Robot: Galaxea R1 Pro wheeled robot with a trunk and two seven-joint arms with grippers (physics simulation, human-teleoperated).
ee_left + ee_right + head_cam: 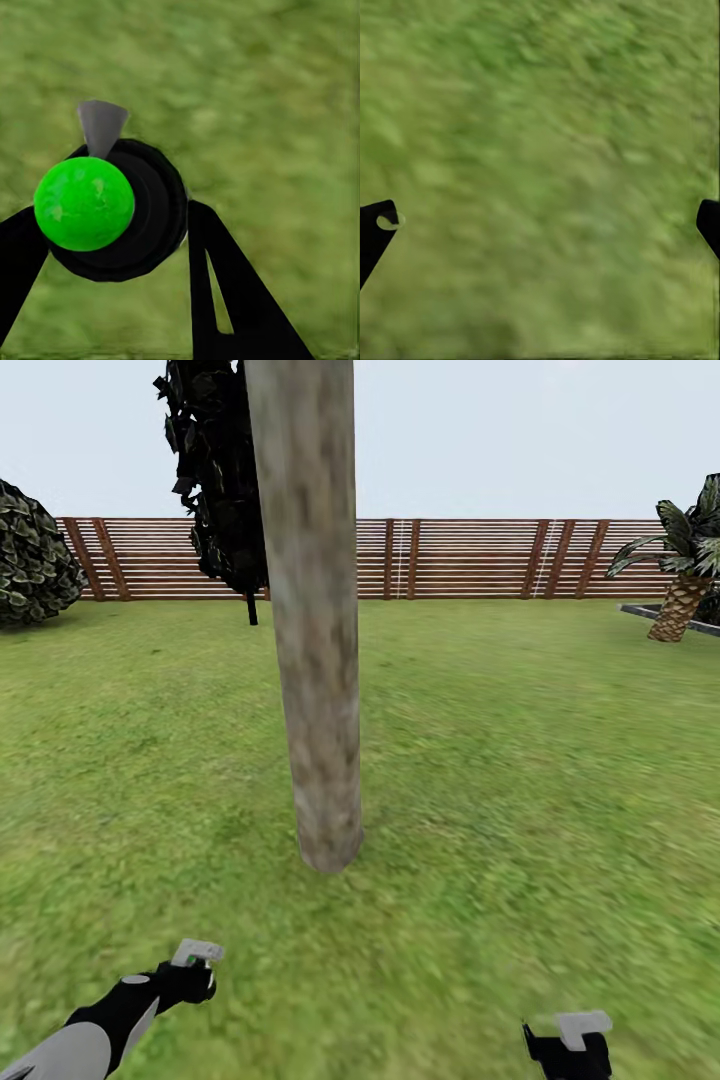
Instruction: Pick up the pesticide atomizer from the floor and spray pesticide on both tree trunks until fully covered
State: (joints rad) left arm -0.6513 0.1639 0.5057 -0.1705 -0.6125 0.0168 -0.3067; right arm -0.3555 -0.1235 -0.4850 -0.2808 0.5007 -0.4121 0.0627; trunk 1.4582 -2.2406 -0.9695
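Note:
A tree trunk (315, 660), pale grey-brown and mottled, rises from the lawn straight ahead, its base (330, 850) a short way beyond my arms. In the left wrist view the pesticide atomizer (120, 217) is a dark round body with a bright green cap and a grey cone nozzle. My left gripper (112, 217) is shut on it, a black finger (225, 285) on each side. That gripper (192, 968) hangs low over the grass, left of the trunk. My right gripper (570, 1050) is open over bare grass, its fingertips (379, 225) far apart. No pesticide is in view.
A black conifer (215, 480) stands behind the trunk on the left. A brown slat fence (480, 557) closes the lawn at the back. A dark shrub (30, 555) sits far left, a palm-like plant (685, 570) far right. Open grass (520, 760) lies around the trunk.

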